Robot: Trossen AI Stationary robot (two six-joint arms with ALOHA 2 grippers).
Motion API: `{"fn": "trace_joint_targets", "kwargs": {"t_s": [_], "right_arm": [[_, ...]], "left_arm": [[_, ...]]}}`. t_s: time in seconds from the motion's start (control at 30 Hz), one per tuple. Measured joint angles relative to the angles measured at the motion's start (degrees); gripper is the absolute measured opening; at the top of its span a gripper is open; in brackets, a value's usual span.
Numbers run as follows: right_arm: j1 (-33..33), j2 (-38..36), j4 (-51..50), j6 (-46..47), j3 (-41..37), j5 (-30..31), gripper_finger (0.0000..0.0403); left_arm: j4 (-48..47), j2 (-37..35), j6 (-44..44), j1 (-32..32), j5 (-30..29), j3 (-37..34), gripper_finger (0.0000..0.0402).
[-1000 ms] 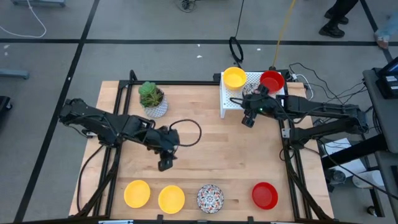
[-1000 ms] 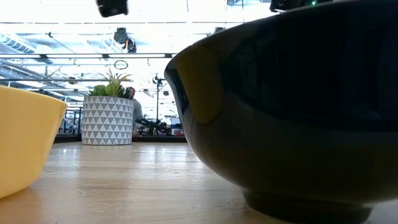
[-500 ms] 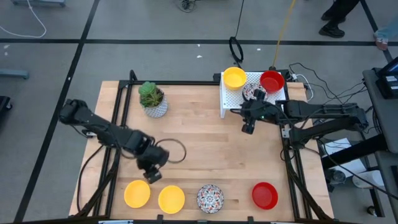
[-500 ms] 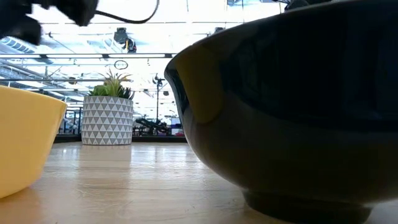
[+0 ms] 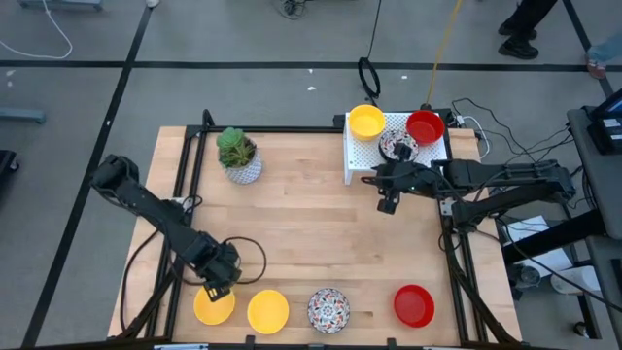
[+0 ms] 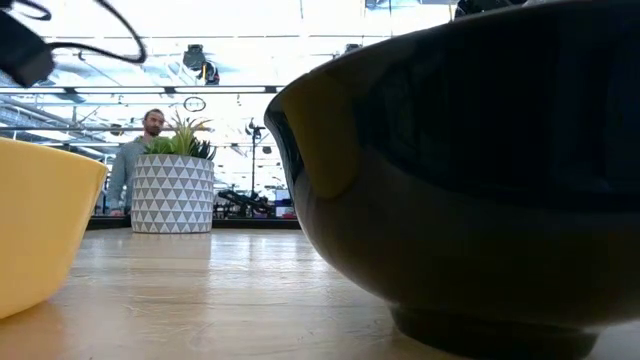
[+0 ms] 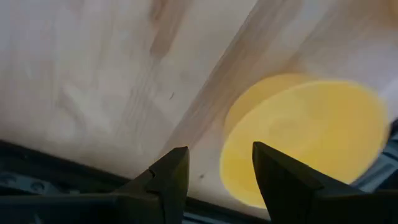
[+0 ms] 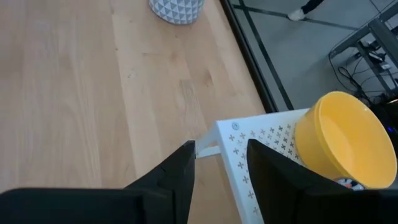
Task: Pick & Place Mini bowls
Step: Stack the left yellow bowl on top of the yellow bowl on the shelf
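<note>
Three mini bowls are sitting on the white tray [image 5: 362, 158], four are waiting well apart along the table's near edge, and the left gripper [image 5: 216, 291], jaws open and empty, is hovering over the yellow bowl [image 5: 213, 304] farthest from the tray while the right gripper [image 5: 387, 205], also open, is idling beside it.

Robotics lab / test bay, not a home. Wood table [image 5: 321, 243] on a black metal frame [image 5: 180, 185], sits on grey floor w/ dark tape lines [image 5: 243, 66]. Loose cables [image 5: 369, 76] on floor, equipment rack [image 5: 603, 126] at one side. Low view: big open hall, ceiling strip lights [image 6: 230, 60], a person [image 6: 135, 165] behind the plant pot [image 6: 172, 192].

Four bowls [image 5: 328, 309] line the table's [image 5: 311, 219] near edge; three sit on the far-right rack [image 5: 362, 158].
</note>
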Motion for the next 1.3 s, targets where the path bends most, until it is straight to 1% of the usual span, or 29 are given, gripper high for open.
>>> {"fn": "trace_joint_targets", "kwargs": {"t_s": [0.13, 0.37, 0.5, 0.6, 0.67, 0.77, 0.8, 0.83, 0.97, 1.1, 1.2, 1.3], "right_arm": [[0.00, 0.00, 1.29, 0.00, 0.00, 0.00, 0.0132], [0.00, 0.00, 1.41, 0.00, 0.00, -0.01, 0.0132], [0.00, 0.00, 1.41, -0.02, 0.00, -0.01, 0.0132], [0.00, 0.00, 1.41, -0.02, 0.00, 0.00, 0.0132], [0.00, 0.00, 1.41, -0.02, 0.00, -0.01, 0.0132], [0.00, 0.00, 1.41, -0.02, 0.00, -0.01, 0.0132], [0.00, 0.00, 1.41, -0.02, 0.00, -0.01, 0.0132], [0.00, 0.00, 1.41, -0.02, 0.00, -0.01, 0.0132], [0.00, 0.00, 1.41, -0.02, 0.00, -0.01, 0.0132], [0.00, 0.00, 1.41, -0.02, 0.00, -0.01, 0.0132], [0.00, 0.00, 1.40, -0.01, 0.00, -0.01, 0.0132], [0.00, 0.00, 1.41, 0.00, 0.00, -0.01, 0.0132]], "left_arm": [[6.34, 0.00, -0.68, -1.33, 2.70, -2.84, 0.0179], [13.85, 0.00, -3.14, -2.18, -0.14, -7.06, 0.0179], [16.92, 0.00, -4.09, -2.14, -0.38, -8.65, 0.0172], [17.10, 0.00, -4.05, -1.97, -0.61, -8.69, 0.0140], [17.39, 0.00, -3.42, -1.85, -0.69, -8.69, 0.0105], [17.97, 0.00, -2.30, -1.85, -0.77, -8.69, 0.0036], [18.20, -0.01, -2.28, -1.81, -0.77, -8.69, 0.0019], [18.40, -0.03, -2.53, -1.62, -0.74, -8.66, 0.0012], [18.29, -0.04, -3.03, -0.07, -0.59, -8.64, 0.0013], [17.49, -0.04, -1.49, 3.20, 0.28, -8.64, 0.0007], [15.80, -0.19, 1.29, 6.46, 0.29, -8.64, 0.0014], [14.73, -0.20, 6.14, 10.93, -0.15, -8.64, 0.0015]]}}
